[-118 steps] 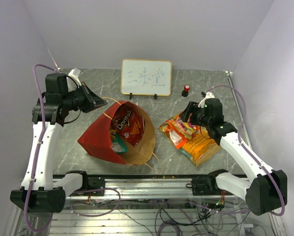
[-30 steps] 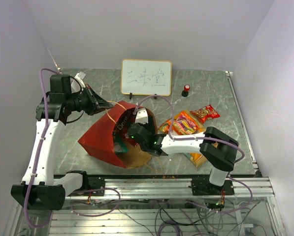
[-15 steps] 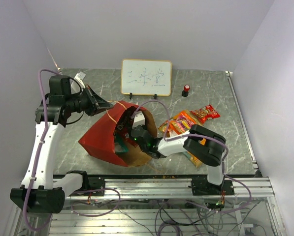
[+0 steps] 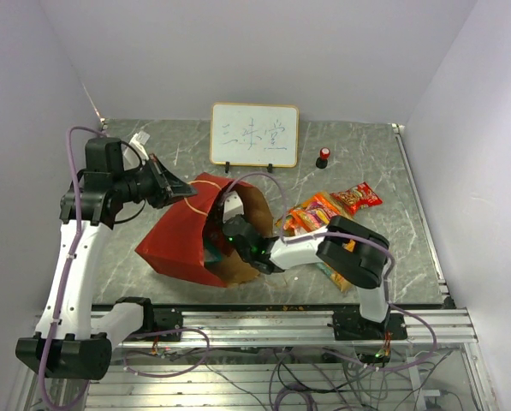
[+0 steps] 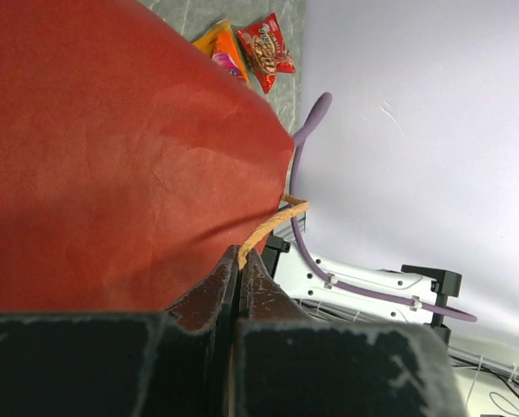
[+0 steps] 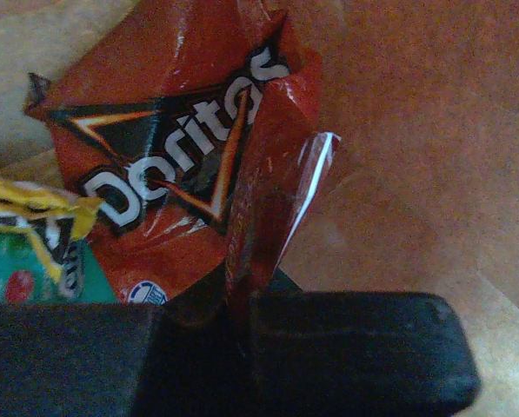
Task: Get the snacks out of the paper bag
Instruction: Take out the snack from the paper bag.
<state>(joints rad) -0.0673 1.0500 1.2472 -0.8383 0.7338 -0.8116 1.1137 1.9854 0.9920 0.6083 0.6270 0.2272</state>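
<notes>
Doritos bag (image 6: 163,165) in paper bag (image 4: 174,235) — clamped by right pincer (image 6: 242,304); left pincer (image 5: 237,261) gripping handle (image 5: 272,224)

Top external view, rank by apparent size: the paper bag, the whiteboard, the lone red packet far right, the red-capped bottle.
Largest to smallest:
1. paper bag
2. whiteboard
3. red packet
4. red-capped bottle
No close calls.

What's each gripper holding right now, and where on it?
Left gripper pinches the thin tan string handle of the large red paper bag, near its rim. Right gripper, inside the bag, is shut on a folded edge of the red Doritos foil packet.
</notes>
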